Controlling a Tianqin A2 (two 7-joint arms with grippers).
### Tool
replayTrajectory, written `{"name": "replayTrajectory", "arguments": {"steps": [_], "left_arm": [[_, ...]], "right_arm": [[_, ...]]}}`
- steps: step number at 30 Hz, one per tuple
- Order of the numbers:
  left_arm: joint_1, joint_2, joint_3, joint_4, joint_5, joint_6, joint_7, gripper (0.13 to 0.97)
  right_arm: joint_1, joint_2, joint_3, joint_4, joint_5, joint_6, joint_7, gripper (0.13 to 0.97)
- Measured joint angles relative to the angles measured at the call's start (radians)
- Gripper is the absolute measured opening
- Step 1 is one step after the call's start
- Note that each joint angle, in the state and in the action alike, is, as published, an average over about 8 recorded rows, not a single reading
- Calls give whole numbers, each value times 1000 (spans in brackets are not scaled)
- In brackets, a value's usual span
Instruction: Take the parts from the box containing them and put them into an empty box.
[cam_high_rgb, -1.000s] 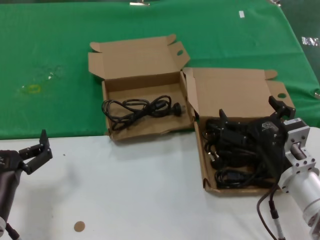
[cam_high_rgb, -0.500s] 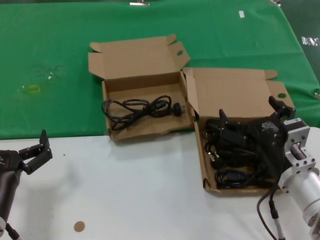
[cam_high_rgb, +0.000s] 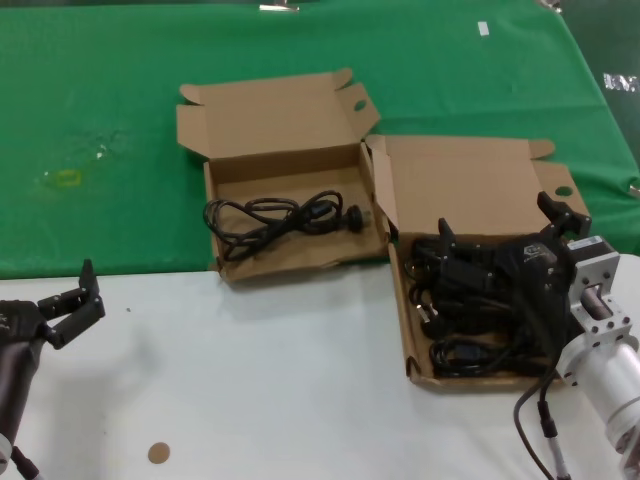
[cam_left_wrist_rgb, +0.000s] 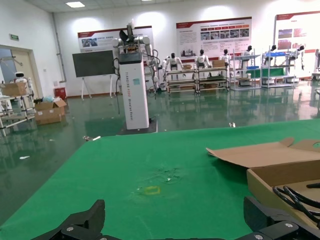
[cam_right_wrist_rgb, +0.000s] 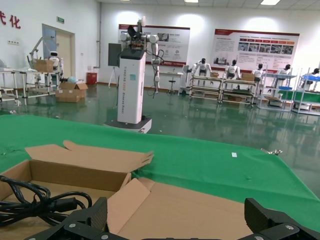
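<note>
The box containing them (cam_high_rgb: 470, 383) sits at the right, lid (cam_high_rgb: 470, 185) folded back, with a tangled pile of black parts (cam_high_rgb: 460, 352) inside. My right gripper (cam_high_rgb: 500, 225) hangs open just above that pile, nothing between its fingers; its wrist view shows the gripper (cam_right_wrist_rgb: 177, 222) facing the lid (cam_right_wrist_rgb: 200, 210). The empty box (cam_high_rgb: 290, 265), the one with the wavy front wall, lies to the left and holds one black cord (cam_high_rgb: 280, 215), also visible as a cord (cam_right_wrist_rgb: 35, 202). My left gripper (cam_high_rgb: 85, 292) is parked open at the near left.
Both boxes straddle the edge between green cloth (cam_high_rgb: 120, 110) and white tabletop (cam_high_rgb: 250, 370). A small brown disc (cam_high_rgb: 158, 453) lies near the front. A yellowish mark (cam_high_rgb: 65, 178) stains the cloth at the left. The left wrist view catches the empty box's corner (cam_left_wrist_rgb: 280, 177).
</note>
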Motion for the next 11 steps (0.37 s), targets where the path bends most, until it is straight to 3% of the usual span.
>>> {"name": "replayTrajectory", "arguments": {"steps": [11], "left_arm": [[0, 0, 0, 0, 0, 0, 0, 966]], "right_arm": [[0, 0, 0, 0, 0, 0, 0, 966]]}}
